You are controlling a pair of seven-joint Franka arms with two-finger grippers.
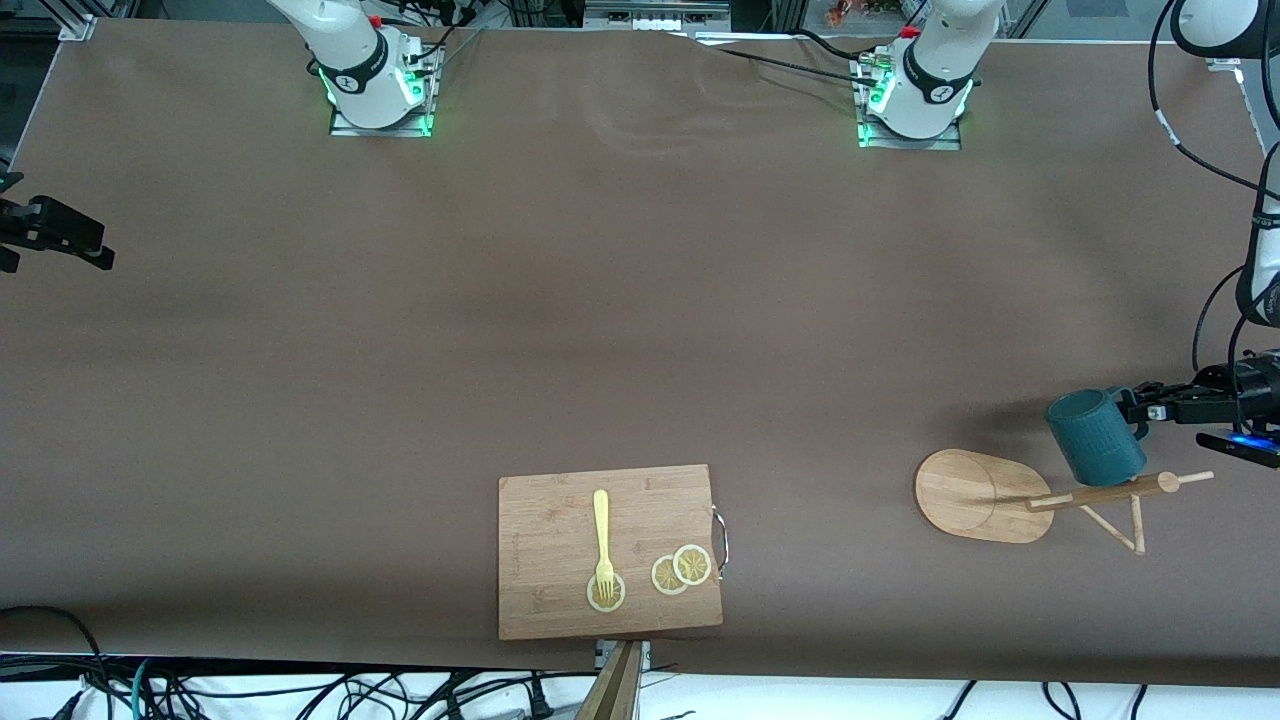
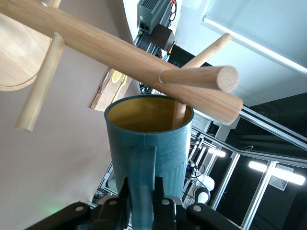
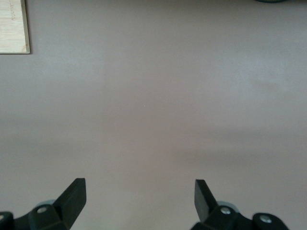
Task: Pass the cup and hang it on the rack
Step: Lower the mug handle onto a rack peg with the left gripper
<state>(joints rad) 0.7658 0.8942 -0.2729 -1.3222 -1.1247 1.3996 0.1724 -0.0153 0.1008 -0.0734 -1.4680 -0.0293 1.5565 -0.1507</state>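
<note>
Brown-covered table [image 1: 600,300], cables [image 1: 150,690] along its near edge.

Even, soft overhead light covers the matte brown surface [image 1: 640,300], with faint shadows, green base glows, and bright ceiling strips.

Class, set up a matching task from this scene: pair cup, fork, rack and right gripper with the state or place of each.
Things:
1. cup
2. fork
3. rack
4. right gripper

States:
A. lies on the cutting board
B. fingers open over bare table
C. held by its handle in the left gripper
D. stands toward the left arm's end

Pairs: 1-C, 2-A, 3-D, 4-B
</note>
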